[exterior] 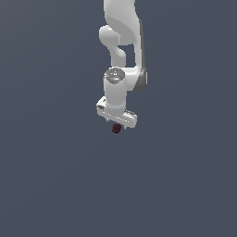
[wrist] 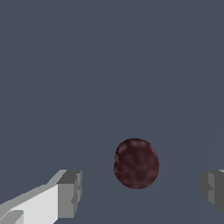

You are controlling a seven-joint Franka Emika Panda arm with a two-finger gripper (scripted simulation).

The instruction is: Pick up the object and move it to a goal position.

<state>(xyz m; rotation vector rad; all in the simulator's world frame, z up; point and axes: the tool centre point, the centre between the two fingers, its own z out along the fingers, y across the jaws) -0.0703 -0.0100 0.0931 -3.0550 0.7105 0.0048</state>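
Though between fingers [wrist: 70,192], object [wrist: 136,163] untouched.

Small dark red object [wrist: 136,163] — roundish, darkly mottled, between the fingers [wrist: 70,194]

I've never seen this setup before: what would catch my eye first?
The white robot arm hangs down the middle of a plain dark grey scene. Just under its end effector sits a tiny dark red lump. In the wrist view the lump lies between the open grey fingertips, touching neither.
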